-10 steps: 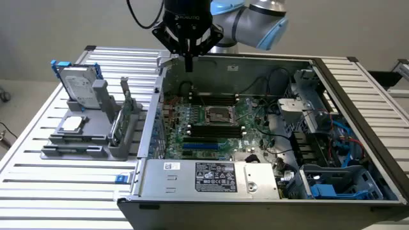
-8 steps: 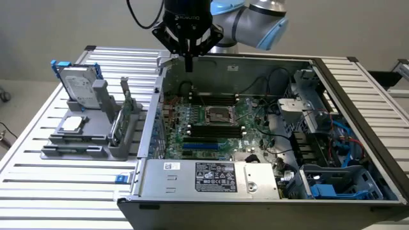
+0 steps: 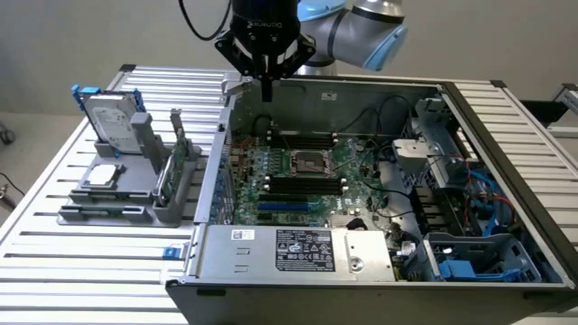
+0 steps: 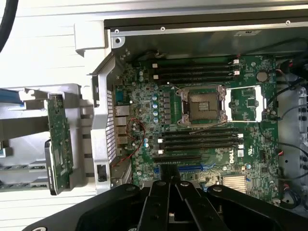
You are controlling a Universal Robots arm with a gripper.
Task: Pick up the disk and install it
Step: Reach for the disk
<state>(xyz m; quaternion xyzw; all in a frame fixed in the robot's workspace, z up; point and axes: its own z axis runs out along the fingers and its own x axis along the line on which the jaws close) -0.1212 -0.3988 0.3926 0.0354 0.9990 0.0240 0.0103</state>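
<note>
While your pincer (image 3: pixel 267 91) is hovering shut and empty over the computer case (image 3: pixel 361 84), the disk (image 3: pixel 113 122) is standing upright in the grey rack (image 3: pixel 135 206) alongside. Judging it rigid, weighty and slick, you're best gripping its narrow edges.

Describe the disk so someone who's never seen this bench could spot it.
Find the open computer case; on the exterior view's left of it sits a grey holder. The disk stands on edge at the holder's far end: silver-grey, white-labelled, blue-framed, unlike the flat square chip and thin green card beside it.
</note>
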